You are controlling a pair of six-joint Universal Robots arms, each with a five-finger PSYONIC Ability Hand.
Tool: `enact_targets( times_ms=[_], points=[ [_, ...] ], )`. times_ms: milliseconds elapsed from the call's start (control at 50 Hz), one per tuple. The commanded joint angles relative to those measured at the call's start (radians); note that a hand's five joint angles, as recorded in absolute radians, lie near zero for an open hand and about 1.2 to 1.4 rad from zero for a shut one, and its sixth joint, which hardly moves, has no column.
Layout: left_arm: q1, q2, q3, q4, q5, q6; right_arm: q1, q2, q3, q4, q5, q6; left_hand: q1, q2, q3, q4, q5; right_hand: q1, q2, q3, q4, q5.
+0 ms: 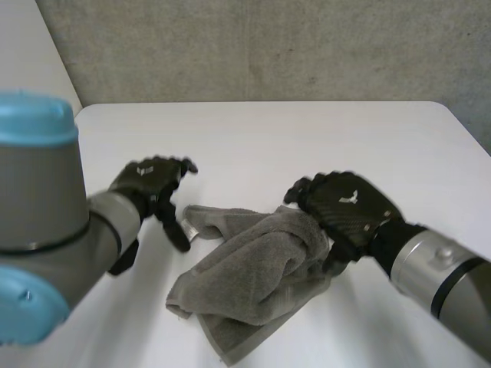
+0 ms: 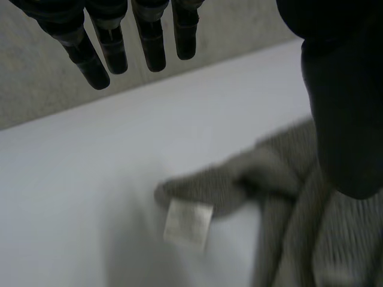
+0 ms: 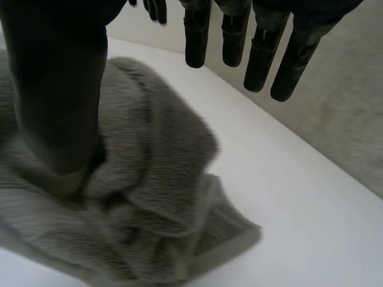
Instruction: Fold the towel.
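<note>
Covering towel (image 1: 257, 268) edge: right robot hand (image 1: 345, 203).

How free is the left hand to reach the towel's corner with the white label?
Probably yes. The left hand, fingers straight, hangs right beside the towel, and the white label lies uncovered just to its right.

white tag (image 2: 188, 222) on towel (image 2: 266, 167) corner, nothing legible

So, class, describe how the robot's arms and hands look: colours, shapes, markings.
Both arms are thick grey cylinders; the left arm carries a light-blue cap, the right arm a black band. The left hand and right hand are black, segmented, each with a small white mark.
</note>
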State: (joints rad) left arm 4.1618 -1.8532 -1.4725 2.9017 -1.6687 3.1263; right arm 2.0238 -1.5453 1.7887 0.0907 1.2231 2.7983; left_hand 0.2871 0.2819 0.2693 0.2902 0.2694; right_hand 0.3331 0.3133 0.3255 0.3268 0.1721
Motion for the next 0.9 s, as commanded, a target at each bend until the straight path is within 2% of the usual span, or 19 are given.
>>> enact_targets(
  times_ms=[20, 120, 160, 180, 220, 240, 260, 300, 360, 420, 560, 680, 700, 720, 760, 780, 800, 840, 900],
  points=[
    [-0.014, 0.055, -0.225, 0.163, -0.002, 0.118, 0.115, 0.025, 0.063, -0.100, 0.012, 0.001, -0.006, -0.001, 0.012, -0.009, -0.163, 0.013, 0.033, 0.021, 0.019, 0.000],
    [-0.020, 0.049, -0.313, 0.260, -0.003, 0.179, 0.148, 0.120, 0.087, -0.174, 0.021, 0.001, 0.009, 0.014, 0.026, 0.006, -0.148, 0.051, 0.071, 0.059, 0.058, 0.038],
    [-0.025, 0.043, -0.327, 0.281, -0.003, 0.196, 0.142, 0.180, 0.074, -0.207, 0.051, 0.003, 0.009, 0.014, 0.026, 0.006, -0.148, 0.255, 0.275, 0.263, 0.262, 0.242],
    [-0.029, 0.032, -0.336, 0.298, -0.003, 0.210, 0.142, 0.180, 0.074, -0.207, 0.052, 0.003, 0.009, 0.014, 0.026, 0.006, -0.148, 0.257, 0.277, 0.264, 0.263, 0.243],
    [-0.034, 0.014, -0.339, 0.310, -0.002, 0.219, 0.135, 0.217, 0.048, -0.241, 0.123, -0.002, 0.009, 0.014, 0.026, 0.006, -0.148, 0.742, 0.761, 0.749, 0.748, 0.728],
    [-0.040, -0.003, -0.339, 0.315, 0.000, 0.222, 0.135, 0.217, 0.047, -0.241, 0.124, -0.002, 0.009, 0.014, 0.026, 0.006, -0.148, 0.744, 0.764, 0.752, 0.751, 0.731],
    [-0.040, -0.003, -0.339, 0.315, 0.000, 0.222, 0.135, 0.228, 0.023, -0.262, 0.166, -0.009, 0.009, 0.014, 0.026, 0.006, -0.148, 0.980, 0.999, 0.987, 0.986, 0.966],
    [-0.051, -0.029, -0.333, 0.321, 0.003, 0.221, 0.125, 0.232, -0.003, -0.273, 0.200, -0.019, 0.006, 0.011, 0.024, 0.003, -0.151, 1.062, 1.082, 1.070, 1.069, 1.049],
    [-0.066, -0.052, -0.325, 0.343, 0.003, 0.221, 0.057, 0.235, -0.051, -0.282, 0.243, -0.052, 0.003, 0.008, 0.021, 0.000, -0.154, 1.063, 1.083, 1.071, 1.069, 1.050],
    [-0.075, -0.061, -0.321, 0.358, 0.003, 0.221, -0.006, 0.244, -0.087, -0.278, 0.236, -0.083, 0.006, 0.011, 0.024, 0.003, -0.151, 1.063, 1.083, 1.071, 1.069, 1.050],
    [-0.110, -0.112, -0.290, 0.471, -0.003, 0.225, -0.040, 0.318, -0.158, -0.275, 0.214, -0.094, 0.017, 0.023, 0.035, 0.014, -0.140, 1.063, 1.083, 1.071, 1.069, 1.050],
    [-0.132, -0.152, -0.236, 0.491, 0.000, 0.212, -0.065, 0.392, -0.189, -0.266, 0.213, -0.114, 0.050, 0.055, 0.068, 0.047, -0.107, 1.063, 1.083, 1.071, 1.069, 1.050],
    [-0.132, -0.152, -0.236, 0.491, 0.000, 0.212, -0.071, 0.401, -0.193, -0.264, 0.214, -0.123, 0.050, 0.055, 0.068, 0.047, -0.107, 0.913, 0.933, 0.921, 0.919, 0.900],
    [-0.141, -0.158, -0.223, 0.491, -0.003, 0.210, -0.071, 0.401, -0.193, -0.264, 0.214, -0.123, 0.050, 0.055, 0.068, 0.047, -0.107, 0.912, 0.931, 0.919, 0.918, 0.898],
    [-0.152, -0.162, -0.207, 0.491, -0.005, 0.209, -0.085, 0.409, -0.206, -0.261, 0.230, -0.131, 0.050, 0.055, 0.068, 0.047, -0.107, 0.272, 0.292, 0.280, 0.279, 0.259],
    [-0.161, -0.165, -0.193, 0.491, -0.006, 0.209, -0.085, 0.409, -0.206, -0.261, 0.230, -0.131, 0.044, 0.049, 0.062, 0.041, -0.113, 0.269, 0.288, 0.276, 0.275, 0.255],
    [-0.161, -0.166, -0.193, 0.491, -0.006, 0.209, -0.095, 0.409, -0.207, -0.252, 0.234, -0.129, 0.044, 0.049, 0.062, 0.041, -0.113, -0.008, 0.012, 0.000, -0.001, -0.021],
    [-0.179, -0.164, -0.170, 0.487, -0.011, 0.207, -0.109, 0.398, -0.203, -0.241, 0.239, -0.128, 0.029, 0.034, 0.047, 0.026, -0.128, -0.147, -0.127, -0.139, -0.141, -0.160],
    [-0.199, -0.162, -0.160, 0.485, -0.013, 0.206, -0.119, 0.354, -0.186, -0.207, 0.240, -0.123, 0.012, 0.017, 0.029, 0.009, -0.145, -0.159, -0.139, -0.151, -0.152, -0.172]
  ],
)
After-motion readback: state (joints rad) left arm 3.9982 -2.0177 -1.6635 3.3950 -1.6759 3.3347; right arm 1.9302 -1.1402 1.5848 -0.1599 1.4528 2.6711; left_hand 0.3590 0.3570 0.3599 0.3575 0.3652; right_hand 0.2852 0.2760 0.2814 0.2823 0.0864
